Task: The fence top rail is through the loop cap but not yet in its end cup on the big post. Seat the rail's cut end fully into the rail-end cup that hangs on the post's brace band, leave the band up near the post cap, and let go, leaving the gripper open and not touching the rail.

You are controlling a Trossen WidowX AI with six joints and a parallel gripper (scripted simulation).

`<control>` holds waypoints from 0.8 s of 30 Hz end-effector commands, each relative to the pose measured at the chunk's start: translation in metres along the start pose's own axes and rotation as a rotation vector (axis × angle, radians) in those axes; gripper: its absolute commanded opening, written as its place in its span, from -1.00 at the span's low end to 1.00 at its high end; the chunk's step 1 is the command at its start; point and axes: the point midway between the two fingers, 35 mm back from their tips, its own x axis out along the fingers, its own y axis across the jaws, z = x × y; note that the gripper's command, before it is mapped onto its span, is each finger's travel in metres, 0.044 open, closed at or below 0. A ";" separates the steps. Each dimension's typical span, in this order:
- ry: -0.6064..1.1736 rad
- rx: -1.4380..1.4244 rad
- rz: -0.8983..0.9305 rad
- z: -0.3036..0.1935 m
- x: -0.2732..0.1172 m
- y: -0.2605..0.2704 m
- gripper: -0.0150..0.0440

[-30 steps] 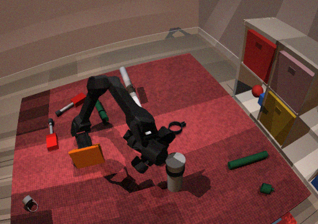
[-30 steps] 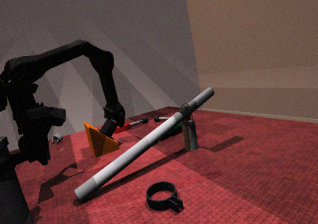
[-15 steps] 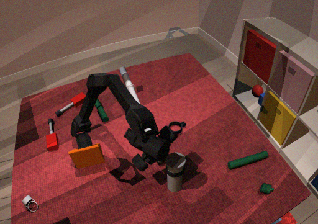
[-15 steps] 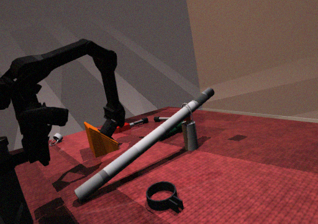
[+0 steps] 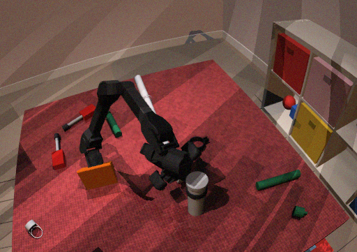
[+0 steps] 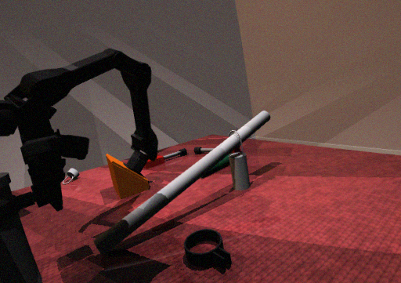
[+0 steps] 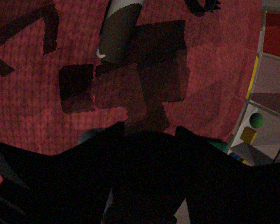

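Note:
The white fence top rail (image 5: 142, 86) (image 6: 200, 165) (image 7: 121, 25) slopes through the wire loop cap on a short grey post (image 6: 241, 175); its cut end rests low, apparently on the mat, apart from the big post. The big grey post (image 5: 196, 207) stands upright with a pale cap (image 5: 197, 179) and a black brace band (image 5: 197, 196) a little below it. My gripper (image 5: 173, 177) (image 6: 48, 198) (image 7: 150, 130) is beside the upper post, shut on a dark thing that seems to be the rail-end cup, though the cup is mostly lost in shadow. The gripper is clear of the rail.
A loose black band (image 6: 188, 255) lies on the red mat near the rail's low end. An orange wedge (image 5: 99, 176) (image 6: 131, 185) is at the arm's base. Green rods, red-handled tools and a small loop cap (image 5: 31, 225) lie around. A cubby shelf (image 5: 314, 30) stands right.

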 end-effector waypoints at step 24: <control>0.083 0.141 -0.002 -0.001 0.008 -0.014 -0.49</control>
